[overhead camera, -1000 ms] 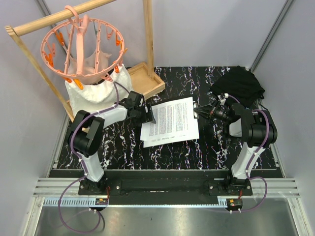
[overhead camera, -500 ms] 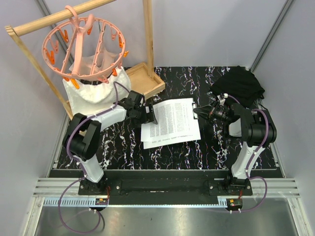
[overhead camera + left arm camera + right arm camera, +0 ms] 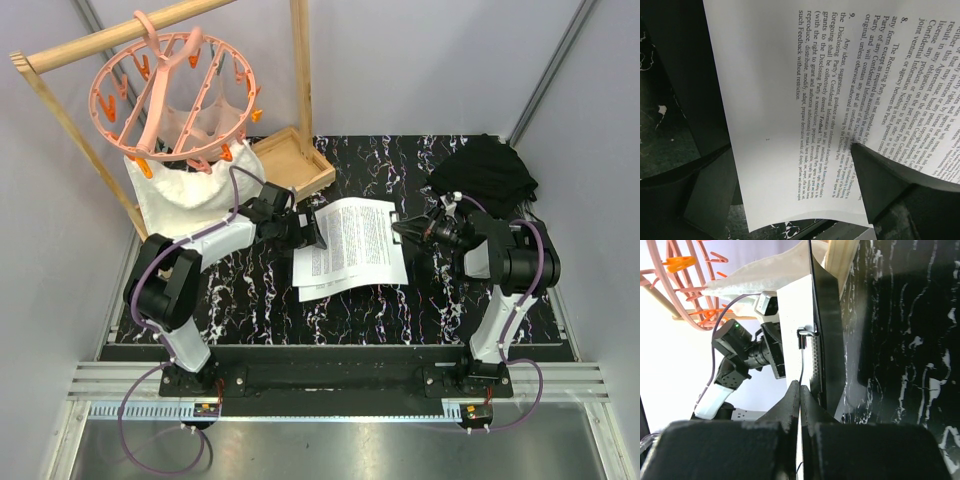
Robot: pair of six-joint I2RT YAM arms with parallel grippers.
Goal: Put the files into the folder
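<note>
The files (image 3: 355,240), white printed sheets, lie mid-table on the folder, which they almost fully hide in the top view. My left gripper (image 3: 312,233) is open at their left edge. In the left wrist view one finger (image 3: 880,185) rests on the printed sheet (image 3: 790,100), whose near edge curls up. My right gripper (image 3: 403,230) is at the sheets' right edge. In the right wrist view it (image 3: 800,384) is shut on the thin wire lever of the silver clip (image 3: 806,334). The black folder board (image 3: 827,340) shows edge-on beside the paper (image 3: 790,310).
A lumpy black fabric bundle (image 3: 485,175) lies at the back right. A wooden tray (image 3: 295,160) sits at the back left. A white cloth (image 3: 180,195) and a pink peg hanger (image 3: 175,95) hang from a wooden rack (image 3: 300,60) on the left.
The sheets have slid a little right and turned, with my left gripper following them. The pink hanger has swung. The right gripper has stayed put.
</note>
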